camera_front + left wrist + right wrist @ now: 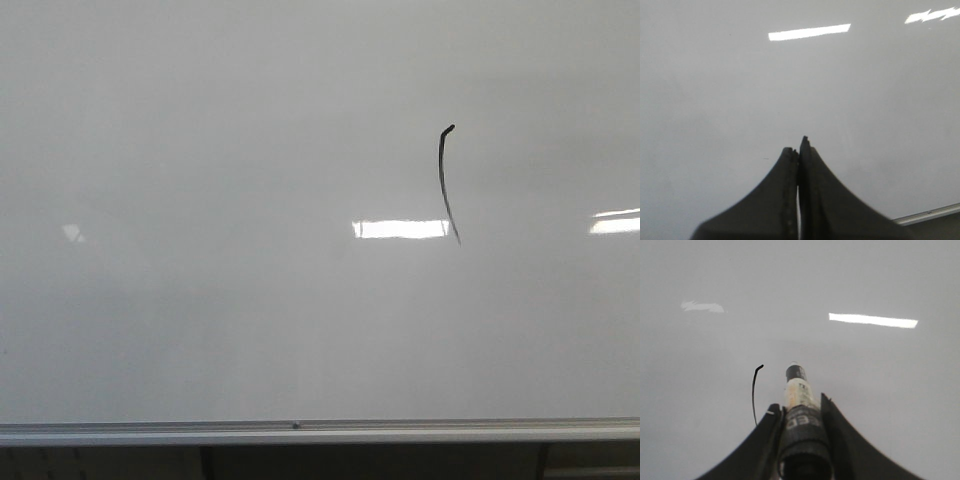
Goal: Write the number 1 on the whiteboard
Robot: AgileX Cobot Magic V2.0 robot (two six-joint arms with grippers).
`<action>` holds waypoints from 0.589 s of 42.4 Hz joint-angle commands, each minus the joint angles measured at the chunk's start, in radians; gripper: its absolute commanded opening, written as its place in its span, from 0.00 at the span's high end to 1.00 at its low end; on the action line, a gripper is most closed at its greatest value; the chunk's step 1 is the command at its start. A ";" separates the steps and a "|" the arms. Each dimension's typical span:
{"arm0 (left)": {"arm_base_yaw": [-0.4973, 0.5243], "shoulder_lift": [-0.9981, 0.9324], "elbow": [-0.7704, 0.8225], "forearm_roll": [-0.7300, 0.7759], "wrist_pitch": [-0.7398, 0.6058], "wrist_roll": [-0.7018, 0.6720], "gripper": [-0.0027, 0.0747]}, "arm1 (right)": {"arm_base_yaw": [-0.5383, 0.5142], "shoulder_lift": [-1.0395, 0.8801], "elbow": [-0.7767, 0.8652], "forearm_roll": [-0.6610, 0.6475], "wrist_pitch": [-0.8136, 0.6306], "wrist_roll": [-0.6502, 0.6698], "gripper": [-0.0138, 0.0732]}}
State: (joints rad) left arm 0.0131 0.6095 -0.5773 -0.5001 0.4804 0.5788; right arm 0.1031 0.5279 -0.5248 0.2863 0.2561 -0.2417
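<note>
The whiteboard [200,200] fills the front view, glossy pale grey. On its right half stands the number 1 [446,183], a thin curved black stroke with a small hook at its top. Neither gripper shows in the front view. In the right wrist view my right gripper [799,407] is shut on a marker [798,390] with a cream and black barrel that points at the whiteboard [880,390]. The number 1 [754,394] lies just beside that marker's tip. My left gripper [798,145] is shut with nothing in it, facing bare whiteboard [715,90].
A silver metal rail [300,431] runs along the board's lower edge, and a piece of this rail [927,214] shows in the left wrist view. Bright rectangular light reflections [400,229] lie across the board.
</note>
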 commanded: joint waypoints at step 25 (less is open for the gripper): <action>0.000 0.000 -0.027 -0.024 -0.075 -0.009 0.99 | -0.006 -0.081 0.046 0.017 -0.140 0.003 0.91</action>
State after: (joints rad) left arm 0.0131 0.6095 -0.5773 -0.5001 0.4804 0.5788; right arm 0.1031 0.4434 -0.4534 0.2973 0.2038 -0.2411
